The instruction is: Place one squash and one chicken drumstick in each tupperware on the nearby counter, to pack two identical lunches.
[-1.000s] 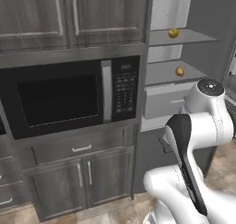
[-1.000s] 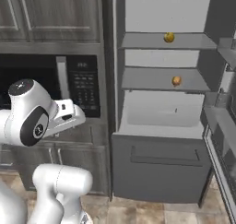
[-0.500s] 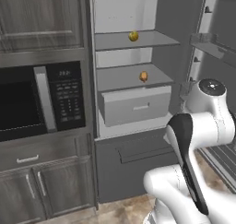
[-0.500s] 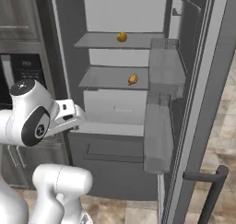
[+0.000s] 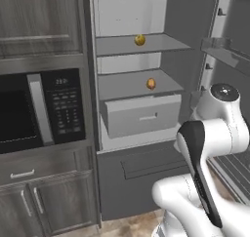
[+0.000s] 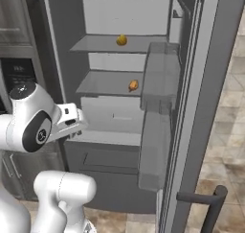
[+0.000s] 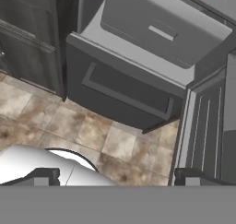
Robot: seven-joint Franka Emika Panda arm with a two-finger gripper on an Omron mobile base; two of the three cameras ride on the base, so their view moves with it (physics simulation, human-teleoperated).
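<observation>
- gripper [image 7: 115, 179]: just two dark tips low in hand view, well apart, nothing between them, so released; it hangs over the tiled floor [image 7: 69, 126] facing the fridge's bottom freezer drawer [image 7: 124, 96].
- pale fridge drawer [image 5: 141, 115] above that, pushed in.
- chicken drumstick [image 5: 151, 84] orange-brown, on the middle fridge shelf [image 5: 127, 87] above the drawer, well apart from the gripper; same item from the right base [image 6: 133, 85].
- squash [image 5: 139, 39] yellow, probably, too small to be sure, on the upper shelf [image 5: 161, 43], farther back and higher.
- fridge door [image 6: 201, 107] swung open at right, with bins.
- microwave [image 5: 44, 109] left of fridge; display digits unreadable.
</observation>
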